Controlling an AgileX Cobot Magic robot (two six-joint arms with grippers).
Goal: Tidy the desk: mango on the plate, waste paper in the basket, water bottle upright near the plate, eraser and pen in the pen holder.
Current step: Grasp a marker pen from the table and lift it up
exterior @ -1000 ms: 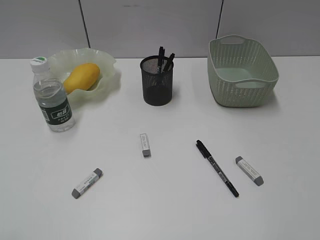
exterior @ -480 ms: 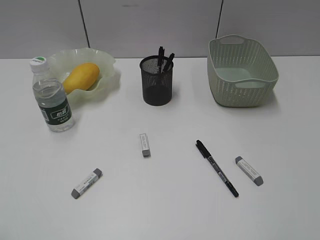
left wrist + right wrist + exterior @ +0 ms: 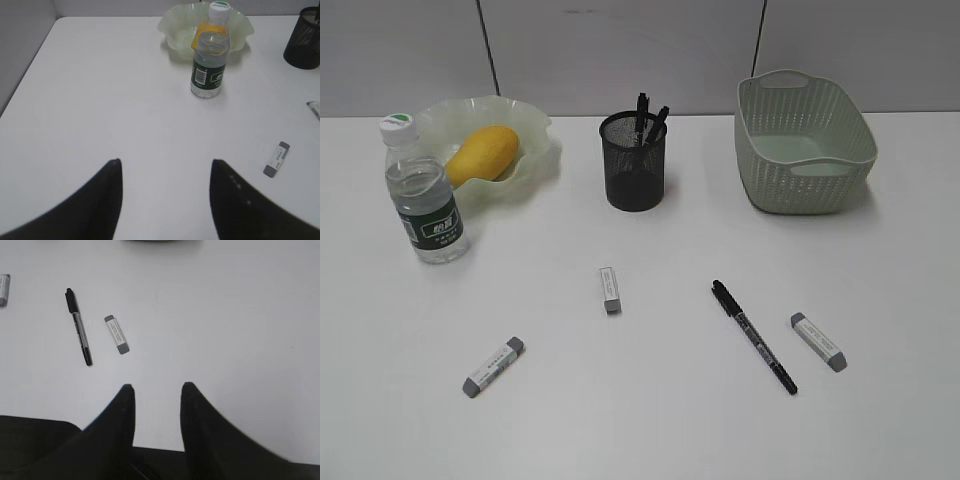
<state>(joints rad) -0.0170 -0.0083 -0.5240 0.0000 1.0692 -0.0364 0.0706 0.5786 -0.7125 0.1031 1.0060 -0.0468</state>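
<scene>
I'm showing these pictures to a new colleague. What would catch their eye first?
Probably the yellow mango lying in the wavy green plate at the back left, with the water bottle upright in front of it. Next, the black pen and three erasers scattered on the bare white desk.

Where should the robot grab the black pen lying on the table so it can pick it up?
Probably around the middle of the black pen's slim barrel, coming straight down from above. It lies flat on the desk, slanting, so the fingers should close across its narrow width. The open right gripper is nearest. The eraser beside it lies apart, leaving room.
</scene>
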